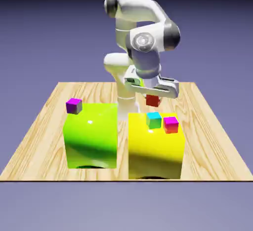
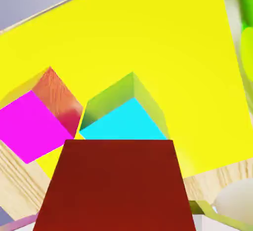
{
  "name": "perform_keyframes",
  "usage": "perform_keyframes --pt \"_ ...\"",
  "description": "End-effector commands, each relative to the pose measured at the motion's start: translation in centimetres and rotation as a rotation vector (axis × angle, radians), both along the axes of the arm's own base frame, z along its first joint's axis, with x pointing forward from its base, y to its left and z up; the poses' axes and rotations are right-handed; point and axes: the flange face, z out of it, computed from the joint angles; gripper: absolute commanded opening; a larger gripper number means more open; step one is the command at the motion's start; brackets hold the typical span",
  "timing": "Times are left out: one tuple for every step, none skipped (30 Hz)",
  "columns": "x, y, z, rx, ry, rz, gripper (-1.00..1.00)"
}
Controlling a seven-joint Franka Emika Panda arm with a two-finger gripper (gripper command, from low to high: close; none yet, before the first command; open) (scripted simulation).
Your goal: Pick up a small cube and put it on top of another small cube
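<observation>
The small orange-red cube with flat, plain faces is up in the air, gripped between the fingers of the white arm's two-finger gripper, just behind and above the small cyan-teal cube with smooth faces. It looks stiff and probably light, unlikely to dent or crush; its smooth sides might slip if the squeeze were uneven. The best hold is on two opposite side faces, leaving the underside free to land flat on the cyan top.

The cyan-teal cube sits on top of the large glossy yellow block, near its far edge, and would likely slide if nudged. Just beside it, toward the exterior view's right edge of the block, sits a magenta-topped red cube, near enough for a careless finger to knock. In the hand view the cyan top lies turned relative to the held cube, so some rotation may help.

The yellow block and a large glossy green block stand at the near edge of the pale wood-grain table; a purple cube rests at the green block's far left corner in the exterior view. Behind is a plain blue-violet backdrop.
</observation>
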Motion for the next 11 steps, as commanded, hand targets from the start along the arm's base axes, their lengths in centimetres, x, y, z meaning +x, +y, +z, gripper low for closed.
perform_keyframes --pt "-0.4 0.0 -1.3 -0.001 0.000 -0.002 -1.00" --pt "-0.8 0.2 -2.6 -0.001 0.000 -0.002 -1.00" --pt "-1.3 0.4 -3.9 -0.002 0.000 -0.003 -1.00" --pt "-1.8 0.5 -5.1 -0.002 0.000 -0.003 -1.00" --pt "-1.8 0.5 -5.1 -0.002 0.000 -0.003 1.00" --pt "-1.8 0.5 -5.1 -0.002 0.000 -0.003 1.00" --pt "-1.3 0.4 -3.8 -0.002 0.000 -0.003 1.00" --pt "-0.8 0.2 -2.5 -0.001 0.000 -0.002 1.00" --pt "-0.3 0.0 -1.2 -0.001 0.000 -0.002 1.00" --pt "0.1 -0.2 0.1 -0.002 0.000 -0.003 1.00" --pt "0.4 -0.4 1.3 -0.002 0.000 -0.003 1.00"
